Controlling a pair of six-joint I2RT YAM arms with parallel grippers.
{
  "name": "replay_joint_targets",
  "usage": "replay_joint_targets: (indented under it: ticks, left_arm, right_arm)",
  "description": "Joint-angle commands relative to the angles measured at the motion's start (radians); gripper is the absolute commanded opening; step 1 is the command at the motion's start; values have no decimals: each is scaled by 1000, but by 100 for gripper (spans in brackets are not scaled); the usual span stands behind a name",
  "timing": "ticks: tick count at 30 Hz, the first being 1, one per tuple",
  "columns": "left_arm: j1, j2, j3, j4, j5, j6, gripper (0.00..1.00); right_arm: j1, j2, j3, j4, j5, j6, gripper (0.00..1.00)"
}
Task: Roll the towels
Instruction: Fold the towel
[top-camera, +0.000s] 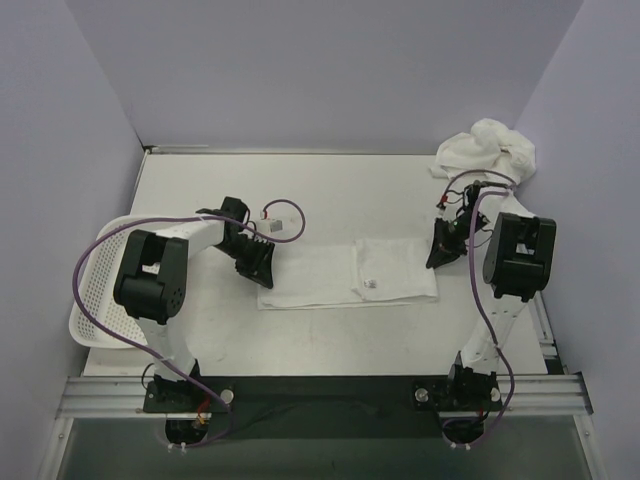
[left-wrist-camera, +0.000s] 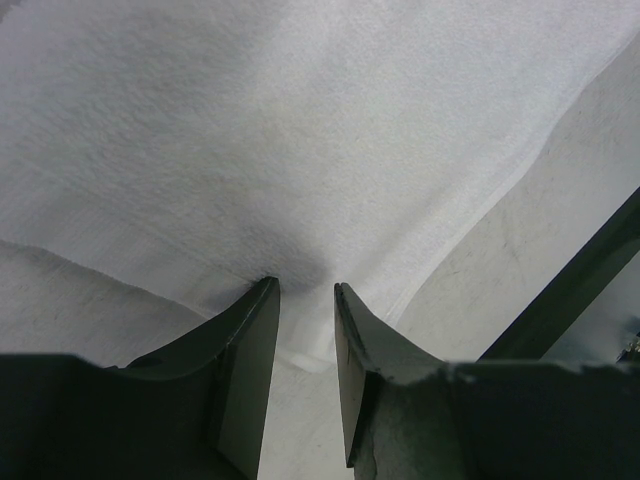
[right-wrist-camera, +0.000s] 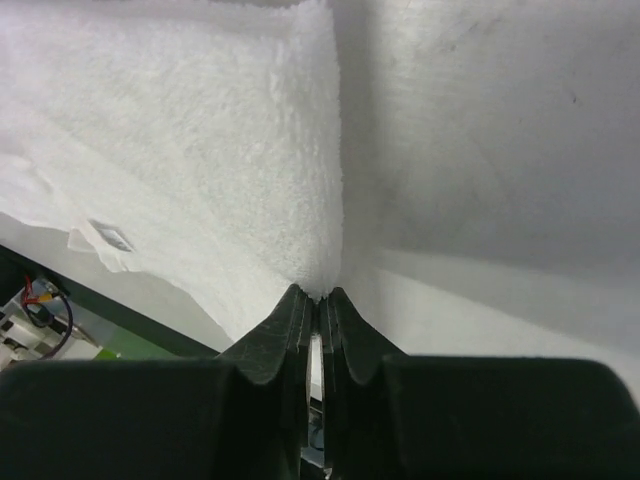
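A white towel (top-camera: 345, 272) lies flat across the middle of the table, with a small tag (top-camera: 373, 284) on its right half. My left gripper (top-camera: 262, 268) is at the towel's left end. In the left wrist view its jaws (left-wrist-camera: 305, 290) stand apart, tips down at the edge of the towel (left-wrist-camera: 300, 130), and the hem shows in the gap. My right gripper (top-camera: 440, 250) is at the towel's right end. The right wrist view shows this gripper (right-wrist-camera: 318, 293) shut, pinching the towel's (right-wrist-camera: 200, 150) edge at its tips. A second towel (top-camera: 487, 150) lies crumpled at the back right.
A white perforated basket (top-camera: 95, 290) sits at the table's left edge beside the left arm. Lilac walls close in the back and both sides. A metal rail (top-camera: 320, 395) runs along the near edge at the arm bases.
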Motion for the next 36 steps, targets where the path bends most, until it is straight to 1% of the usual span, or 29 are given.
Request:
replay_joint_targets:
  ticks: [1, 6, 8, 9, 10, 15, 20, 24, 27, 31, 34, 36]
  left_arm:
    - [-3, -21, -6, 30, 8, 6, 40]
    - [-4, -19, -6, 33, 10, 5, 40]
    - [-6, -18, -9, 32, 6, 5, 41]
    - [-7, -18, -9, 32, 5, 5, 41]
    - [-9, -19, -12, 32, 5, 3, 41]
    - [-10, -16, -19, 33, 8, 5, 43]
    - [-12, -7, -16, 35, 14, 0, 43]
    - [-12, -7, -12, 35, 17, -2, 43]
    - [-12, -34, -33, 56, 49, 3, 43]
    - [-12, -80, -58, 84, 85, 2, 43]
    - [-10, -103, -58, 85, 115, 9, 43]
    - [-10, -129, -68, 104, 187, 11, 43]
  right_arm:
    - [24, -137, -1, -66, 2, 28, 0]
    - [139, -179, 12, -87, 131, 45, 0]
    - [153, -182, 22, -95, 159, 52, 0]
    - [199, -180, 26, -96, 165, 62, 0]
    - [211, -182, 37, -98, 169, 65, 0]
    - [279, -163, 86, -115, 147, 98, 0]
    - [311, -90, 166, -148, 59, 147, 0]
    - [349, -56, 186, -156, 65, 145, 0]
    - [357, -61, 172, -156, 82, 137, 0]
    - [325, -103, 117, -156, 108, 105, 0]
    - [271, -125, 83, -155, 116, 79, 0]
    - [229, -133, 66, -153, 116, 63, 0]
